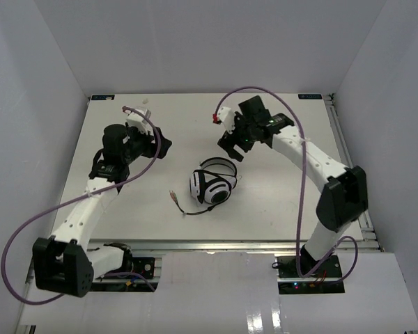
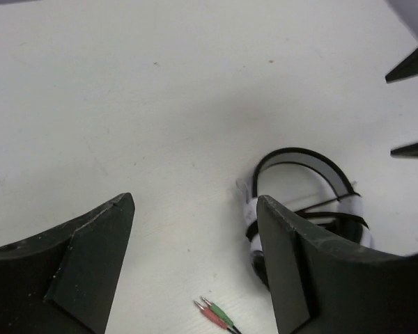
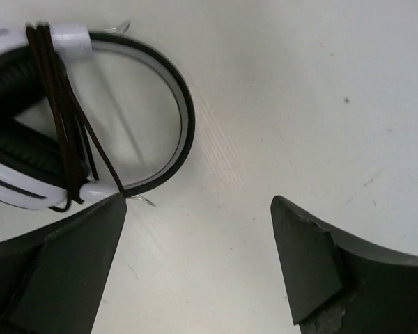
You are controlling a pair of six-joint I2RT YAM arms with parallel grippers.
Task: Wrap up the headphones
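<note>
Headphones (image 1: 214, 184) lie flat on the white table (image 1: 265, 209), roughly mid-table, a bit toward the near edge, btwn the two arms. Cups are folded together w/ black pads showing. The headband (image 3: 168, 76) arcs off toward the far side. The thin black cord (image 3: 59, 118) is looped several times across the cups in a tight bundle. A loose tail runs off to the left along the table & ends in the plugs (image 2: 212, 313), one red, one green, lying clear of the cups.

Left gripper (image 1: 160, 146) sits up & left of the headphones, near but not touching. Its fingers (image 2: 90, 257) are spread apart w/ nothing btwn them, just bare table. From its wrist cam the headphones are partly hidden behind the right-hand finger.

Right gripper (image 1: 231, 152) hangs just beyond the headband on the far side, jaws wide apart too, gripping nothing. In its wrist cam the bottom of the headband curve & the cord bundle sit right by one finger (image 3: 76, 264). Can't tell if that tip actually touches the cord.
</note>
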